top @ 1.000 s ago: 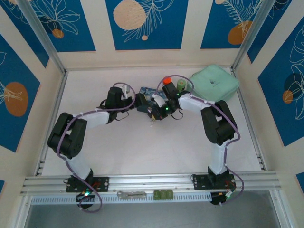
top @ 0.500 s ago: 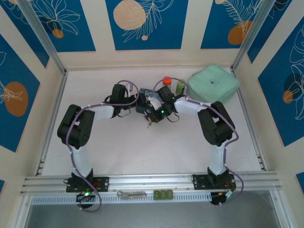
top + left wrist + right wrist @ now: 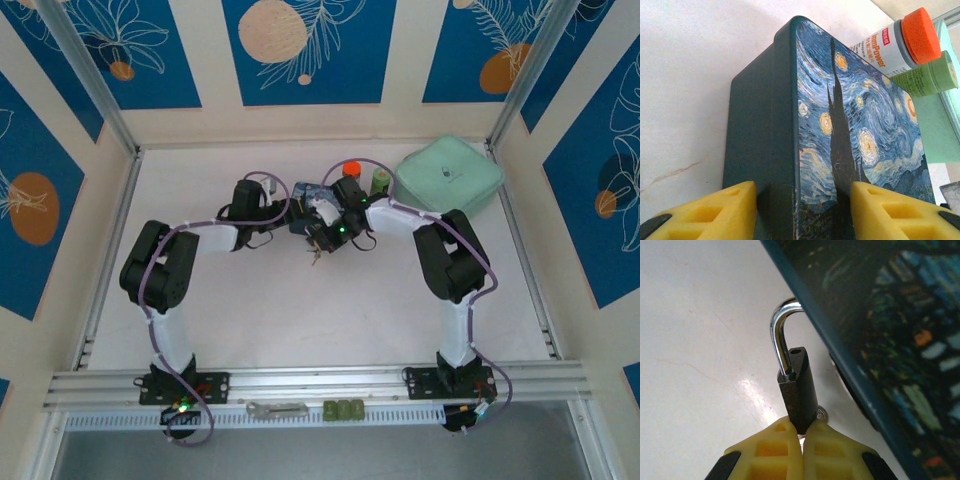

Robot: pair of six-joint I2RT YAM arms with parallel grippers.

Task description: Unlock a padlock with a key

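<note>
white desk [image 3: 300,320] fills mid frame. blue starry-painted box [image 3: 850,125] at centre, left hand [image 3: 802,212] clamped across its sides. right hand [image 3: 802,440] pinched tight on small dark grey padlock [image 3: 799,390], lower centre. its silvery shackle curves up to the box edge, with one body hole empty.

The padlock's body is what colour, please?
The padlock body is dark grey-black, clearest in the right wrist view.

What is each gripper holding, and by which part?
Right gripper pinches the padlock by the lower end of its dark body, shackle pointing away. Left gripper clamps the starry-painting box at its near end, a pad on each side.
</note>
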